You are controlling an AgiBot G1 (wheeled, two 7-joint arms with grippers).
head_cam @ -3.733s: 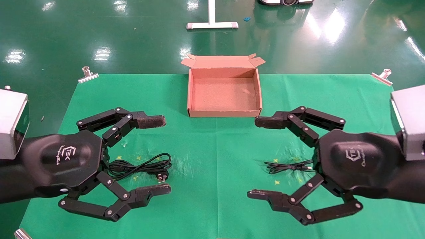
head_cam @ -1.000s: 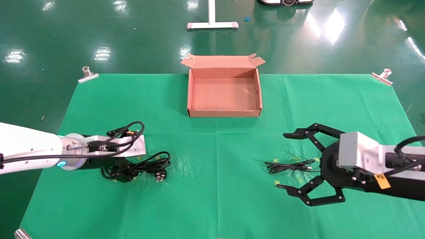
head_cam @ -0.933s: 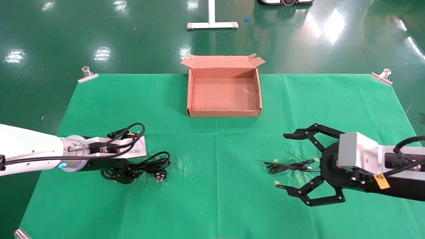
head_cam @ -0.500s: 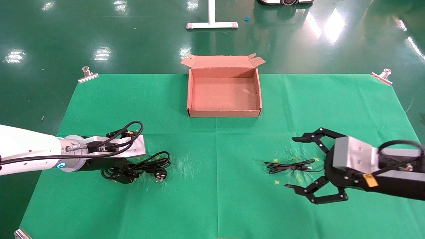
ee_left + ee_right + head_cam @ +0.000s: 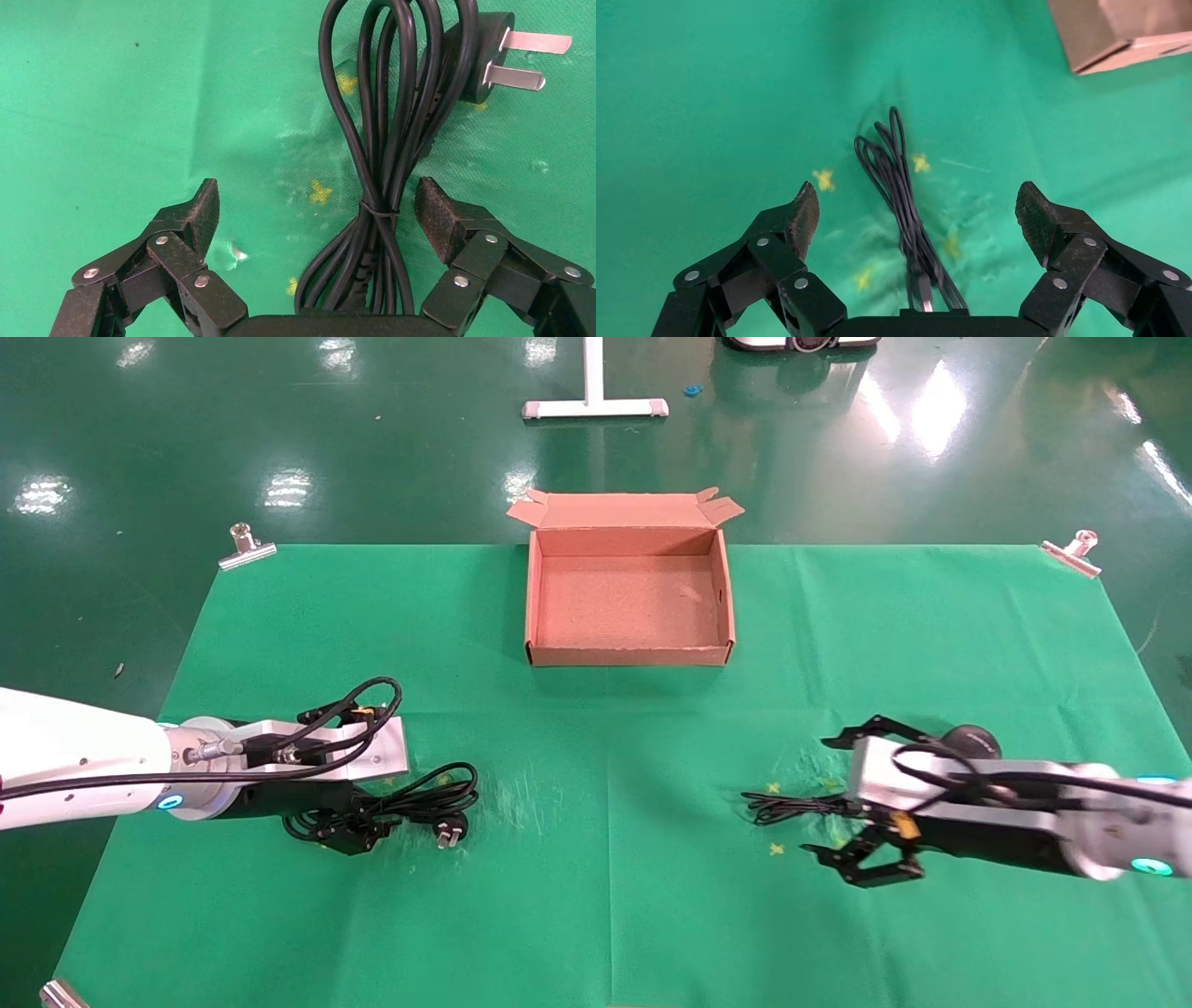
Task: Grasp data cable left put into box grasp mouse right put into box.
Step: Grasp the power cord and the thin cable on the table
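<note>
Head view: left gripper (image 5: 349,822) sat low over the data cable (image 5: 410,803), fingers spread either side, not gripping. Box (image 5: 629,656) held nothing. Right gripper (image 5: 847,798), fingers apart, straddled a thin cable (image 5: 792,806). No legible writing.

Green-clothed table (image 5: 596,915): box (image 5: 629,656), 2 cables (image 5: 424,798).

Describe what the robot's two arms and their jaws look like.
Both arms are glossy white tubes ending in silver metal wrist blocks, each with a glowing cyan ring light and looped black cables. The left gripper and right gripper are black linkage mechanisms with silver rivets and textured dark pads. A small yellow tag hangs at the right wrist.
</note>
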